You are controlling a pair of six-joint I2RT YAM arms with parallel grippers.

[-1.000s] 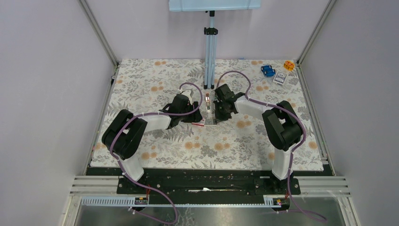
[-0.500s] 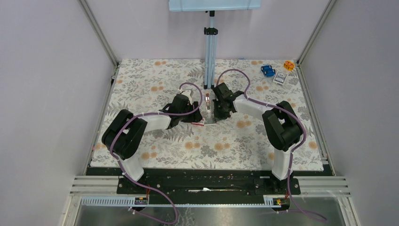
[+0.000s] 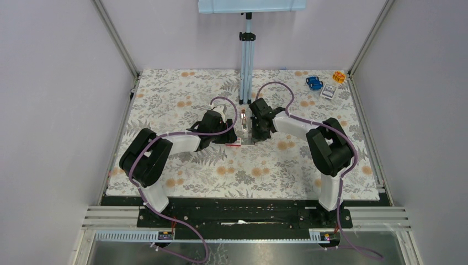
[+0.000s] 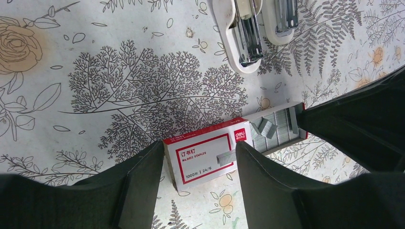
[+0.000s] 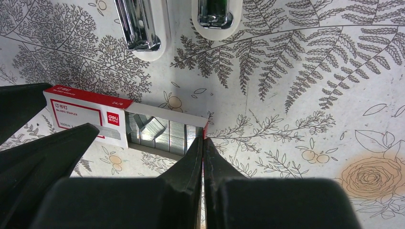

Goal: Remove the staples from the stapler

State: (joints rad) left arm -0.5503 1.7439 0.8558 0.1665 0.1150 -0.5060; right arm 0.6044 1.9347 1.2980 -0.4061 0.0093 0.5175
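Note:
Two mini staplers with white bases lie side by side; they also show in the right wrist view [image 5: 143, 28] and the top view [image 3: 243, 119]. Just near of them lies a red-and-white staple box [image 4: 205, 155], its grey tray [image 5: 165, 133] slid partly out and holding rows of silvery staples. One short strip [image 4: 263, 129] lies tilted on top of them. My left gripper [image 4: 199, 162] is partly open around the box sleeve. My right gripper [image 5: 203, 143] is shut on the tray's red end flap.
A vertical metal post [image 3: 246, 61] stands just behind the staplers. A blue object [image 3: 314, 83], an orange object [image 3: 338, 76] and a small box [image 3: 328, 92] sit at the far right corner of the floral mat [image 3: 182, 165].
My right gripper has shifted slightly left and away at the tray end. The left arm and the box sleeve have stayed put.

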